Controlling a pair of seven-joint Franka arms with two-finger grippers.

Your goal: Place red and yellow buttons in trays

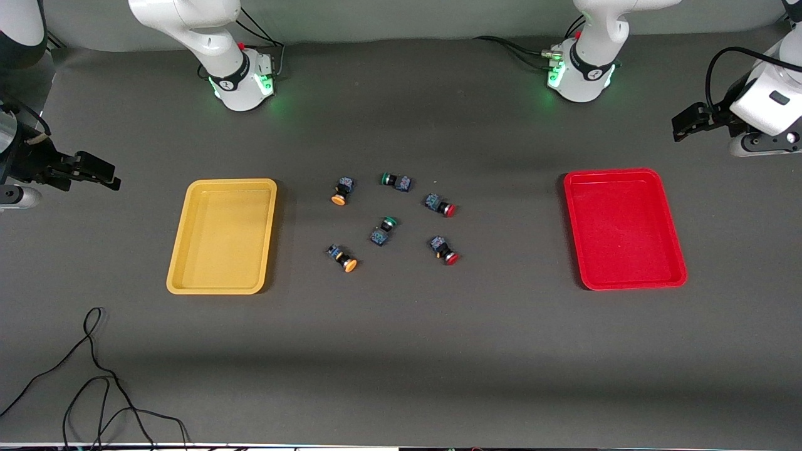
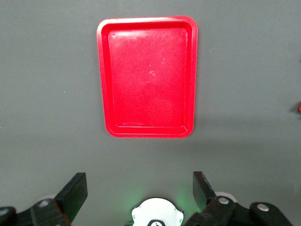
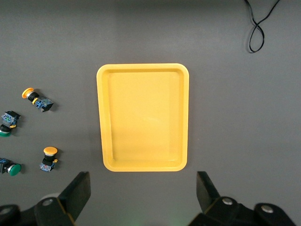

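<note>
Two yellow-capped buttons (image 1: pixel 341 191) (image 1: pixel 343 258) and two red-capped buttons (image 1: pixel 440 205) (image 1: pixel 443 249) lie loose at the table's middle. The yellow tray (image 1: pixel 222 237) lies toward the right arm's end and the red tray (image 1: pixel 623 228) toward the left arm's end; both are empty. My right gripper (image 1: pixel 94 172) is open and empty, high over its end of the table; its view shows the yellow tray (image 3: pixel 142 117) and both yellow buttons (image 3: pixel 36 100) (image 3: pixel 48 157). My left gripper (image 1: pixel 689 119) is open and empty, high over its end; its view shows the red tray (image 2: pixel 146 77).
Two green-capped buttons (image 1: pixel 395 181) (image 1: pixel 383 230) lie among the others. A black cable (image 1: pixel 94 376) loops on the table nearer the front camera at the right arm's end, and it also shows in the right wrist view (image 3: pixel 261 26). Another arm's base (image 2: pixel 157 214) shows between the left gripper's fingers.
</note>
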